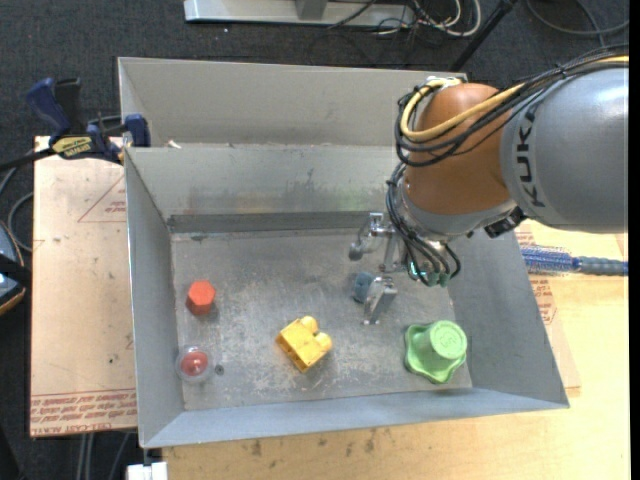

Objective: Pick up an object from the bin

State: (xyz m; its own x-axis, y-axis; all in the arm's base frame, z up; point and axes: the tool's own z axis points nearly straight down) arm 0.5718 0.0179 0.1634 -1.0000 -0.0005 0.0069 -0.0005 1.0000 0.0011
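Gripper (pixel 369 276) hangs with fingers spread apart, over a small grey-blue block (pixel 361 287), near the green cup (pixel 436 351).

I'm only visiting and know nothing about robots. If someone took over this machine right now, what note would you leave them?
End effector: open, low over the floor of the bin, right of middle, nothing gripped.
Nearest thing: a small grey-blue piece just beside it; contact cannot be told.
Others: green cup upside down at front right, yellow block at front middle, red block at left, small clear ball with red inside in the front left corner.
Done: nothing lifted.
Left: close on one thing, likely the grey-blue piece, and lift it out.
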